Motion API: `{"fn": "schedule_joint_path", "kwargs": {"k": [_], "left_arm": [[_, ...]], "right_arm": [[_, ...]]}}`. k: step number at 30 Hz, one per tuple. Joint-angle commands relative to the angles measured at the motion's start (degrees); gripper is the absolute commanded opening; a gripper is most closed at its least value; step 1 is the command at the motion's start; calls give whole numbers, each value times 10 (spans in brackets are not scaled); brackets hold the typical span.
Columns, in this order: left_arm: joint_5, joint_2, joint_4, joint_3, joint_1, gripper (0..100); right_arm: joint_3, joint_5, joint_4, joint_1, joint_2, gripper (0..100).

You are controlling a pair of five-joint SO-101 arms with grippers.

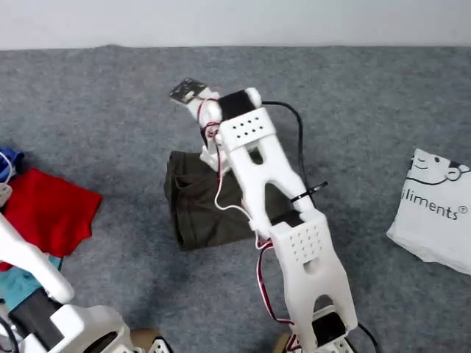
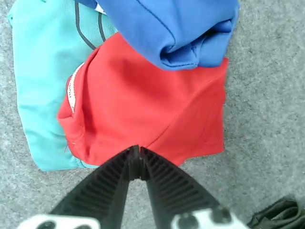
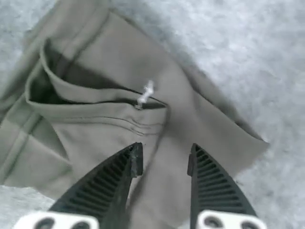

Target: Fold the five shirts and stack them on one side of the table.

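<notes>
A grey carpeted table [image 1: 383, 110] runs up to a pale wall [image 1: 235, 22]. In the high view the right arm [image 1: 294, 220] stretches over the olive shirt [image 1: 193, 209], which lies folded in a rough rectangle mid-table, under that arm's wrist. A red shirt [image 1: 48, 209], a teal shirt [image 1: 18, 283] and a scrap of blue shirt [image 1: 6, 163] are piled beside the left arm [image 1: 29, 265]. A white printed item [image 1: 438, 213] lies well apart, on the right arm's other side.

In the left wrist view the left gripper [image 2: 137, 153] has its fingertips pressed together on nothing, over the red shirt's nearest edge. The red shirt rests on the teal one. The blue shirt is bunched on top, farther out from the tips.

In the right wrist view the right gripper [image 3: 163, 157] is parted and empty. It is just above the olive shirt, whose collar and small white tag [image 3: 145, 93] lie beyond the fingertips.
</notes>
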Motion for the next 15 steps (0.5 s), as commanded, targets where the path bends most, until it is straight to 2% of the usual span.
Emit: {"fn": "schedule_joint_path", "kwargs": {"k": [1,8,10,13,15], "left_arm": [[-5,-8,7,-19,-4,6],[-5,-8,7,-19,-2,6],[-5,-8,7,-19,-1,6],[-5,-8,7,-18,-1,6],[-5,-8,7,-18,-1,6]], "right_arm": [[-30,-7,19,-9,4,165],[-32,-7,15,-8,47,164],[-32,-6,15,-9,51,121],[-40,-3,19,-11,49,3],[-41,7,22,-15,43,20]]}}
